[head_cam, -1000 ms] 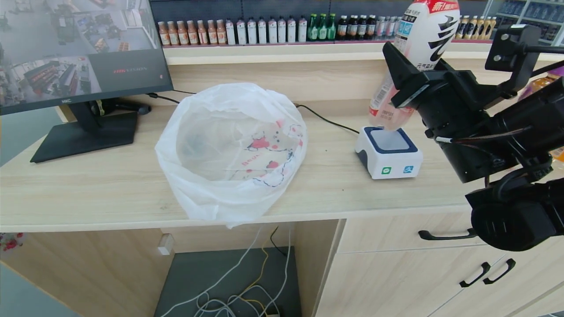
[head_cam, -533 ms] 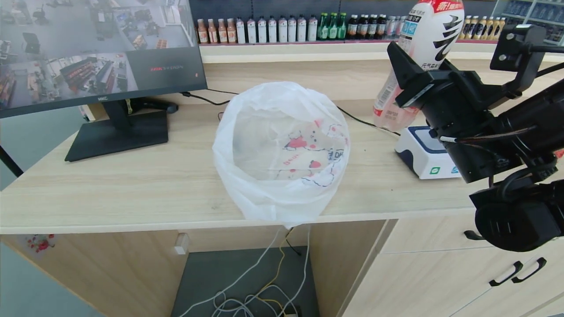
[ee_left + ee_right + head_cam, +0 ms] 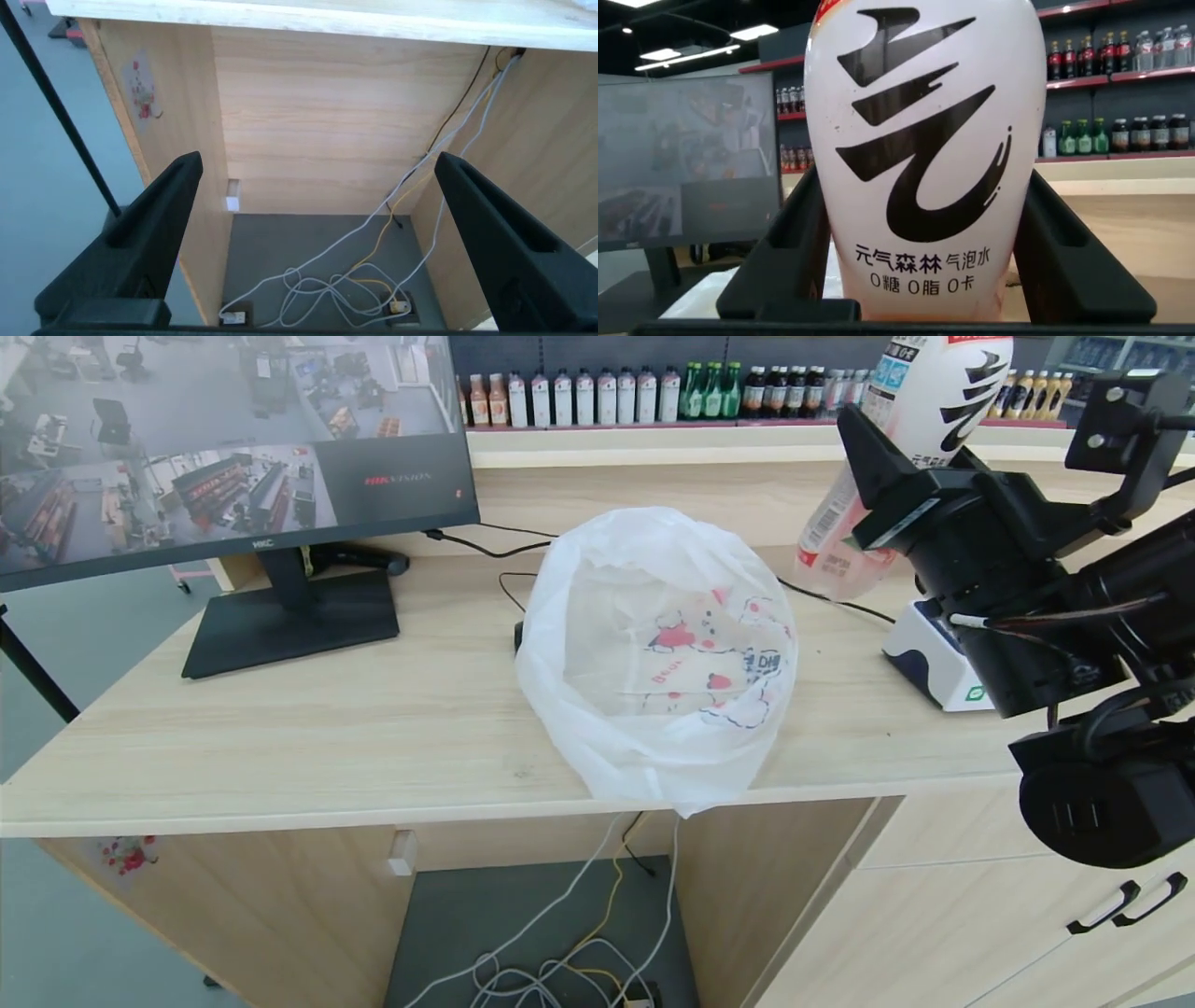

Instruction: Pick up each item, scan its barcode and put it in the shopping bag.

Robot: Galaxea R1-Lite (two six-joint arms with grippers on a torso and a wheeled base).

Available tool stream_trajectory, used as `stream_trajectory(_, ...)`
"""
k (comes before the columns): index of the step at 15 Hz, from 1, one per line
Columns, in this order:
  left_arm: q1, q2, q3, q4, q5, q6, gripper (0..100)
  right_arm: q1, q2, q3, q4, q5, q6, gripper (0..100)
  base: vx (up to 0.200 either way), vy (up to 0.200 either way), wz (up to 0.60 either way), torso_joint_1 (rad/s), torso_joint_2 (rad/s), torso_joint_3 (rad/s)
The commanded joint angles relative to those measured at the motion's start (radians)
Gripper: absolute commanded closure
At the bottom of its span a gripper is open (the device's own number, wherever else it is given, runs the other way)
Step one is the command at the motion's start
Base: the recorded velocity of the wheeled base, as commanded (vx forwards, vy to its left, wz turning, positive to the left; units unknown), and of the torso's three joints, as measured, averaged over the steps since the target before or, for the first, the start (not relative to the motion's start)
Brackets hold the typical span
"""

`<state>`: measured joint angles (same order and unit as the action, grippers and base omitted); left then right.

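My right gripper (image 3: 894,455) is shut on a white drink bottle (image 3: 920,401) with black brush marks and holds it upright above the counter. The bottle's pinkish base hangs between the white plastic shopping bag (image 3: 663,644) and the small white-and-blue scanner (image 3: 924,658), a little behind them. In the right wrist view the bottle (image 3: 924,159) sits between the black fingers (image 3: 794,247) of the right gripper (image 3: 924,285). The bag stands open on the wooden counter (image 3: 308,728). My left gripper (image 3: 318,233) hangs open below the counter's edge, holding nothing.
A monitor (image 3: 224,429) on a black stand (image 3: 289,621) occupies the counter's back left. Black cables (image 3: 831,597) run behind the bag. Bottles line a shelf (image 3: 653,394) at the back. Loose cables (image 3: 355,280) lie under the counter; drawers (image 3: 1116,905) are at the right.
The head camera has swung left, so the bag and scanner sit further right in the picture. The held bottle has come off the scanner's top toward the bag side.
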<state>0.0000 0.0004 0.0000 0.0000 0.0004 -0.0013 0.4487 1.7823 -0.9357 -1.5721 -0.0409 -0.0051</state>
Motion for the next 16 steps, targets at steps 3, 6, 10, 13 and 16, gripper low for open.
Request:
stream_trajectory(3, 0.000, 0.000, 0.000, 0.000, 0.000, 0.000, 0, 0.002, -0.008, 0.002, 0.001, 0.003, -0.001, 100, 0.000, 0.000, 0.00, 0.000, 0.00, 0.000)
stream_trajectory(6, 0.000, 0.000, 0.000, 0.000, 0.001, 0.000, 0, 0.024, -0.008, 0.020, 0.001, 0.004, -0.001, 100, 0.000, 0.000, 0.00, 0.000, 0.00, 0.000)
stream_trajectory(10, 0.000, 0.000, 0.000, 0.000, 0.000, 0.000, 0, 0.062, 0.005, 0.045, 0.015, 0.010, 0.019, 100, 0.000, 0.000, 0.00, 0.000, 0.00, 0.000)
stream_trajectory(13, 0.000, 0.000, 0.000, 0.000, 0.000, 0.000, 0, 0.108, 0.055, -0.002, 0.057, 0.006, 0.005, 100, 0.000, 0.000, 0.00, 0.000, 0.00, 0.000)
stream_trajectory(16, 0.000, 0.000, 0.000, 0.000, 0.000, 0.000, 0, 0.113, 0.103, -0.118, 0.155, 0.006, -0.006, 100, 0.000, 0.000, 0.00, 0.000, 0.00, 0.000)
